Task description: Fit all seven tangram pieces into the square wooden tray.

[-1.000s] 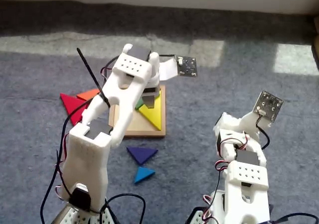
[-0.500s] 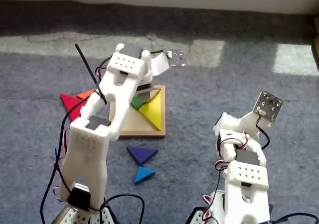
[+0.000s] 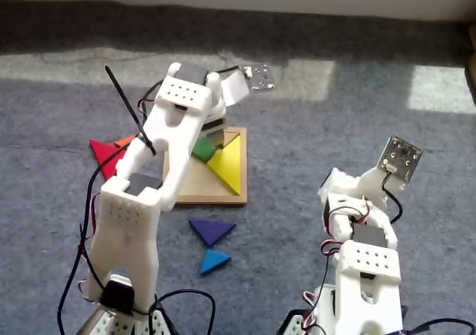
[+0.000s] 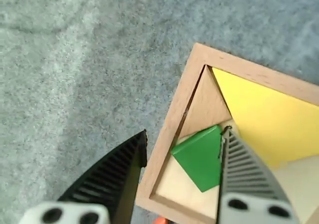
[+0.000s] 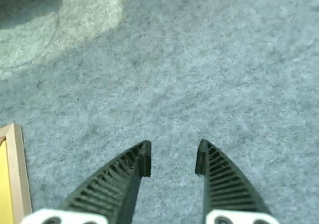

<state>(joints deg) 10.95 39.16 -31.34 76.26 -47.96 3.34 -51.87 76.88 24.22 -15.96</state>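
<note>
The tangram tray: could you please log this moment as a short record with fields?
base: square wooden tray on grey carpet
inside it: yellow triangle, green piece
outside it: purple triangle, blue triangle, red triangle, orange piece
left end effector: open, above a tray corner by the green piece
right end effector: open, above bare carpet

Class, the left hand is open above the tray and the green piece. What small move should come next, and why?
Probably nudge the green piece into place with the left hand. It is open, the green piece lies inside beside the yellow piece, and the purple piece and blue piece lie out on the carpet.
</note>
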